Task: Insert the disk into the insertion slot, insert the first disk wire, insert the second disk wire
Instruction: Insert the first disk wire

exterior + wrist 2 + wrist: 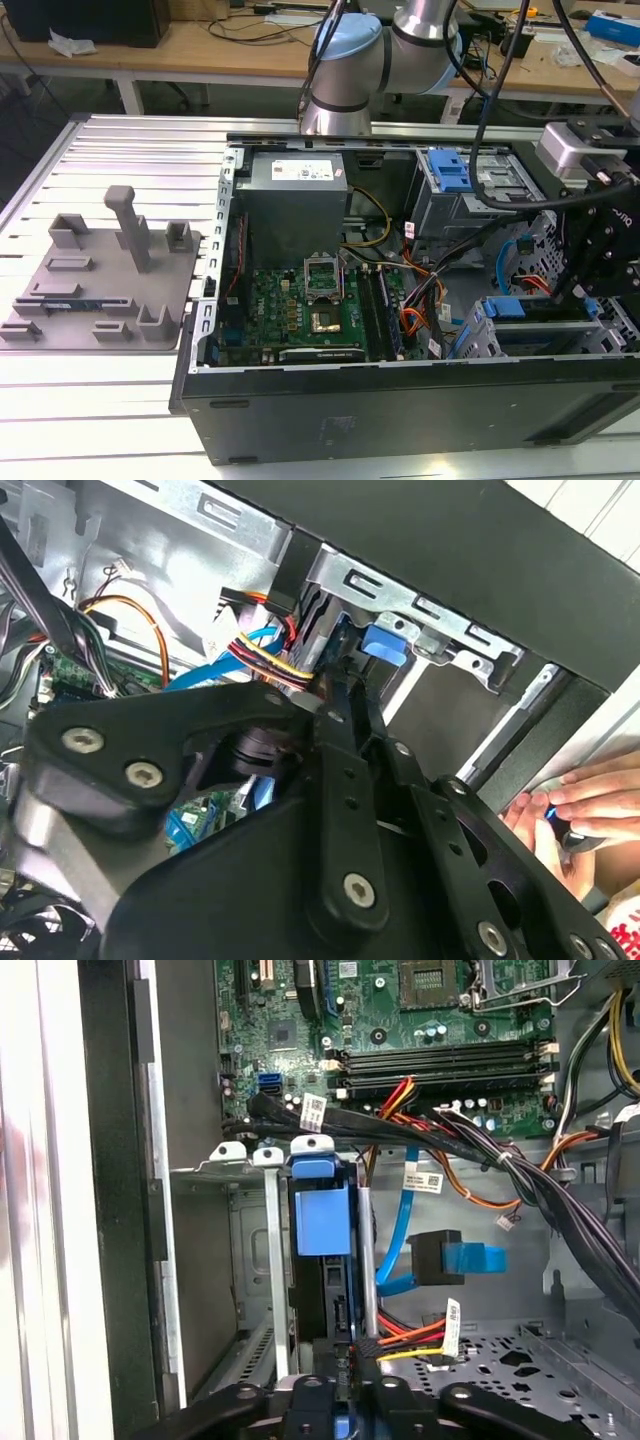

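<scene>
The disk [322, 1222] sits in the insertion slot [252, 1260], near side, the exterior view's right.
Likely rigid, weighty, shock-sensitive (hold by the blue carrier edges) — the hand [338, 1380] hovers at its wire end — grip: cannot tell.

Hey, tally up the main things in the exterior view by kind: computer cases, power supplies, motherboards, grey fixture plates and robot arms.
Computer case: 1
Power supply: 1
Motherboard: 1
Grey fixture plate: 1
Robot arm: 1
Total: 5
</scene>
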Available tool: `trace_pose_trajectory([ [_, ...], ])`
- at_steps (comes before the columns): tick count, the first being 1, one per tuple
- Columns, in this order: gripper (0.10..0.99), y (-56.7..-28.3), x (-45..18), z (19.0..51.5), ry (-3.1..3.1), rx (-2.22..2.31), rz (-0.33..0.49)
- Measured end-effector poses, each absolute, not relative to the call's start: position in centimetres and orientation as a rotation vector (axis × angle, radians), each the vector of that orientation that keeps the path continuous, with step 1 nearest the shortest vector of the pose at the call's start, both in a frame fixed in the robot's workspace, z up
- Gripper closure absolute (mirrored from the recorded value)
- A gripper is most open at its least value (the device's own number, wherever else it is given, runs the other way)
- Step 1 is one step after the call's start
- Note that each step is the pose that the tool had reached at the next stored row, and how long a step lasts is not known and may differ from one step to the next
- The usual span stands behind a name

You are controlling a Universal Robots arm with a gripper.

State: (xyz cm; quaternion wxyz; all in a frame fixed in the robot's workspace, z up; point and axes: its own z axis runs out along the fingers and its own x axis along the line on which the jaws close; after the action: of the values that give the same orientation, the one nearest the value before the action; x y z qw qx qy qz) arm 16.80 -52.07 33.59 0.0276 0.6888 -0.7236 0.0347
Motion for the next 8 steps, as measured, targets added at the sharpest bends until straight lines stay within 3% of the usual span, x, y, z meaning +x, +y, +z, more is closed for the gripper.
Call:
trace_pose_trajectory([
  [1,0.784,-52.1,16.8,33.8,-2.233,2.126,0.107],
  [3,0.784,-52.1,16.8,34.3,-2.232,2.125,0.106],
  [4,0.718,-52.1,16.8,34.8,-2.232,2.125,0.106],
  [8,0.718,-52.1,16.8,36.7,-2.231,2.125,0.107],
])
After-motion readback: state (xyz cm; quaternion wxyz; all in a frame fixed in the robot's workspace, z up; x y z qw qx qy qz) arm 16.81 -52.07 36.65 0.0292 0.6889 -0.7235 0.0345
